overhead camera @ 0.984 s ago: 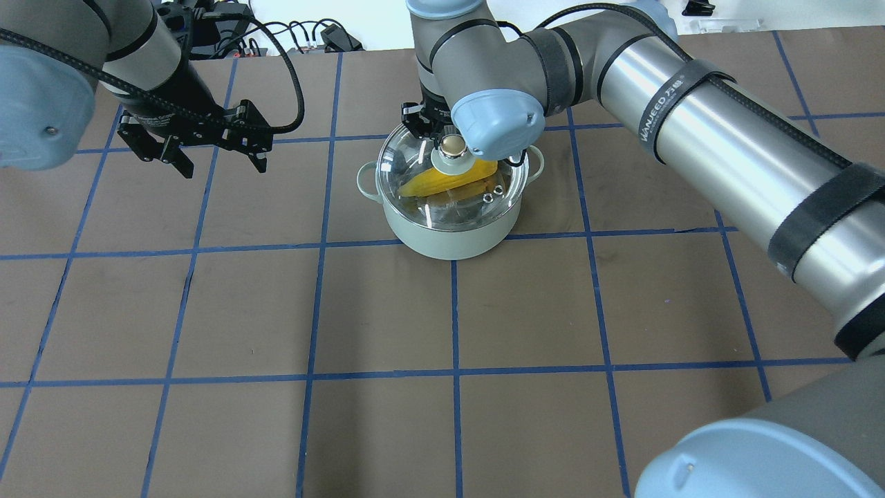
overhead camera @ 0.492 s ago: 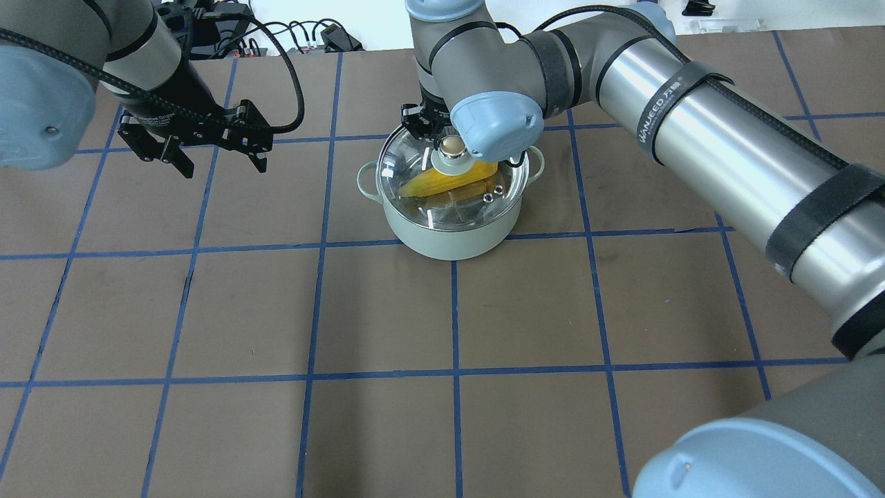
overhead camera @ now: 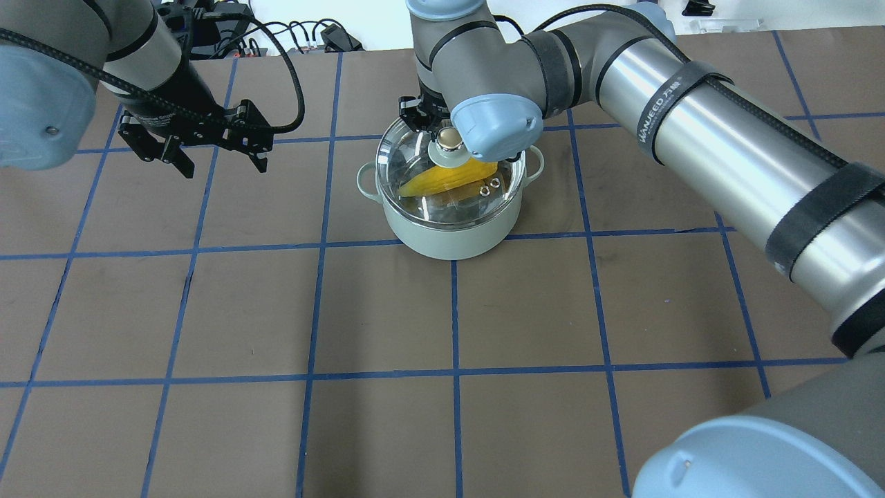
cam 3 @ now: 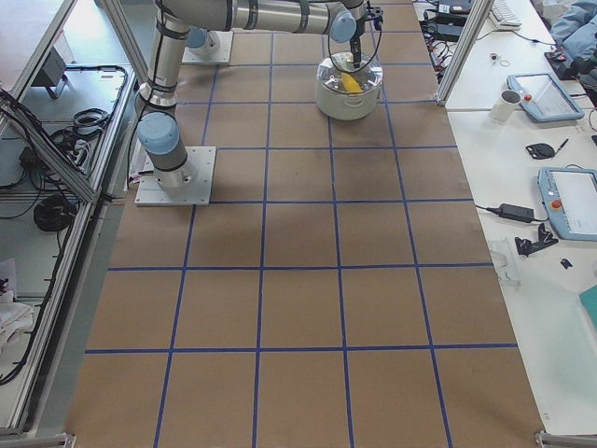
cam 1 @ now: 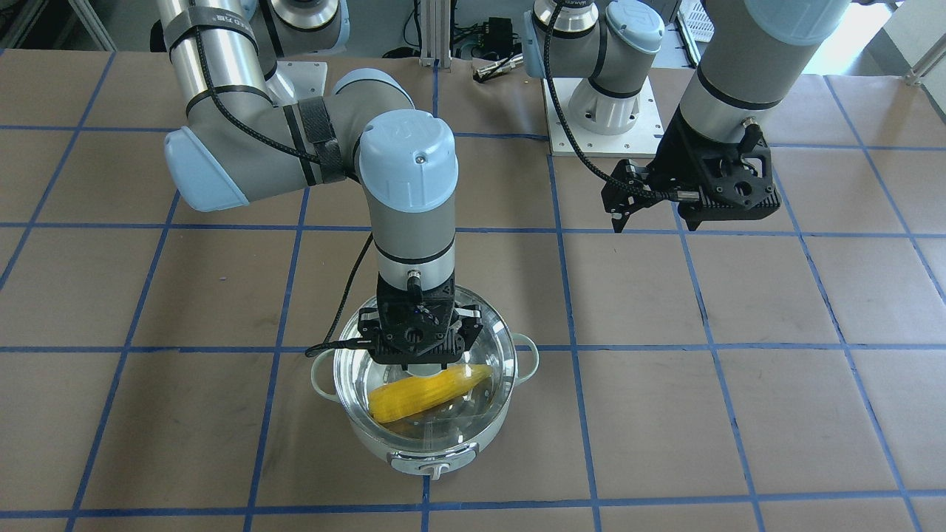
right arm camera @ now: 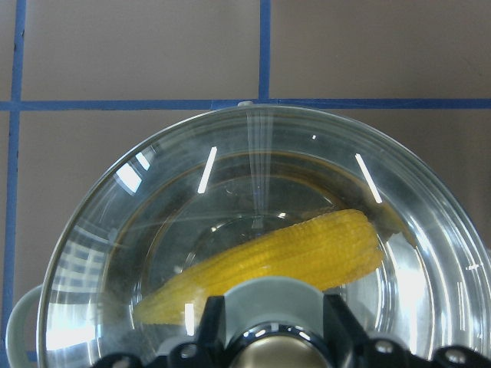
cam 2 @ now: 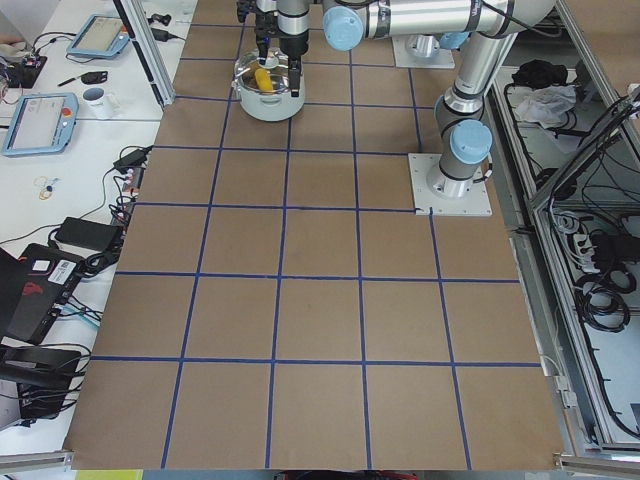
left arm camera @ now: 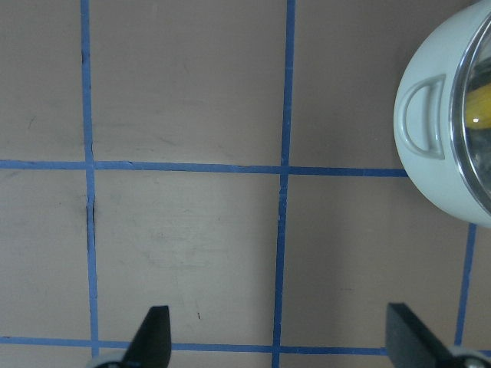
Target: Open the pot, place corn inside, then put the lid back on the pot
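While the right tool (cam 1: pixel 420 362) clamps the pot (overhead camera: pixel 449 238) lid (overhead camera: pixel 415 162), the left tool (overhead camera: pixel 225 168) gapes empty at nine o'clock.

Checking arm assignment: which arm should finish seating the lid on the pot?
Right. The right gripper grips the lid atop the pot; the left gripper hangs open, well aside.

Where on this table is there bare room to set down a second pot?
The half of the table between the pot and the robot is bare paper. Crowded: the pot, lid on, with the right gripper at its knob and the right arm overhead; the open left gripper hovers beside it on the robot's left.
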`<state>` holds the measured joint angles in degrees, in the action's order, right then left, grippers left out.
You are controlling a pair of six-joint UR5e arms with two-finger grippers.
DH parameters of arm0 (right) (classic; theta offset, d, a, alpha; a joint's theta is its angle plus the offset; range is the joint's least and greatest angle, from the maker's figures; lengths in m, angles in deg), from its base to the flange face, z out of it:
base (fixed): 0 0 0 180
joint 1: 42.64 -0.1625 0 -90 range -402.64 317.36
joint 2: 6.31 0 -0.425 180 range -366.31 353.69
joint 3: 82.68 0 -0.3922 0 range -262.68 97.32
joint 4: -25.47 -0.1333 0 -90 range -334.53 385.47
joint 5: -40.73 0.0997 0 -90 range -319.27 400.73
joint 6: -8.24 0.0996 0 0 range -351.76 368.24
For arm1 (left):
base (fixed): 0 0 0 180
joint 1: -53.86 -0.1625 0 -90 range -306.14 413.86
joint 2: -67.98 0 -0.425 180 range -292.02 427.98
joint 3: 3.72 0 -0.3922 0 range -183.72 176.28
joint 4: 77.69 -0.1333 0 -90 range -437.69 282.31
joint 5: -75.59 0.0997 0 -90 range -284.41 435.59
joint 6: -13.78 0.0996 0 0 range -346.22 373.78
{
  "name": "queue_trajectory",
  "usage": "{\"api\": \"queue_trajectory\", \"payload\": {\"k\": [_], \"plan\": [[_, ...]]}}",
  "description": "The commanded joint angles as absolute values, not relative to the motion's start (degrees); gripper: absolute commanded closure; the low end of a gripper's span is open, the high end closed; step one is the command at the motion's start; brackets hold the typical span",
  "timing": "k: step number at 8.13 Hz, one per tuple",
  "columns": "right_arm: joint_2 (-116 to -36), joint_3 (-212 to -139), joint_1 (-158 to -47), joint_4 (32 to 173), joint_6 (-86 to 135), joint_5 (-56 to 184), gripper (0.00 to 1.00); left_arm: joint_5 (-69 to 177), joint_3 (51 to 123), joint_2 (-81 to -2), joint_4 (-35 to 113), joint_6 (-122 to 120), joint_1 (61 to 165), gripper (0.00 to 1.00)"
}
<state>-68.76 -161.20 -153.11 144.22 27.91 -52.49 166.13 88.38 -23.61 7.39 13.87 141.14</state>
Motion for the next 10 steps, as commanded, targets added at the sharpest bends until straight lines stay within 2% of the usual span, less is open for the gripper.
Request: {"api": "queue_trajectory", "payload": {"k": [1, 4, 5, 7, 8, 10], "plan": [[-68.8, -162.2, -153.1, 144.4, 27.8, -52.5, 0.54, 166.0, 88.4, -23.6, 7.4, 13.9, 141.1, 0.0], [-68.8, -162.4, -153.1, 144.5, 27.3, -52.5, 0.54, 166.0, 88.5, -23.7, 7.4, 13.9, 141.1, 0.0], [-68.8, -162.4, -153.1, 144.5, 27.8, -52.4, 0.49, 166.0, 88.4, -23.7, 7.4, 13.9, 141.1, 0.0], [-68.8, -162.9, -153.1, 144.6, 27.3, -52.3, 0.08, 166.0, 88.4, -23.7, 7.4, 13.9, 141.1, 0.0], [-68.8, -162.9, -153.1, 144.6, 27.3, -52.3, 0.0, 166.0, 88.4, -23.8, 7.4, 13.9, 141.1, 0.0], [-69.0, -162.9, -153.1, 144.5, 27.6, -52.3, 0.0, 165.9, 88.4, -23.8, 7.4, 13.9, 141.1, 0.0]]}}
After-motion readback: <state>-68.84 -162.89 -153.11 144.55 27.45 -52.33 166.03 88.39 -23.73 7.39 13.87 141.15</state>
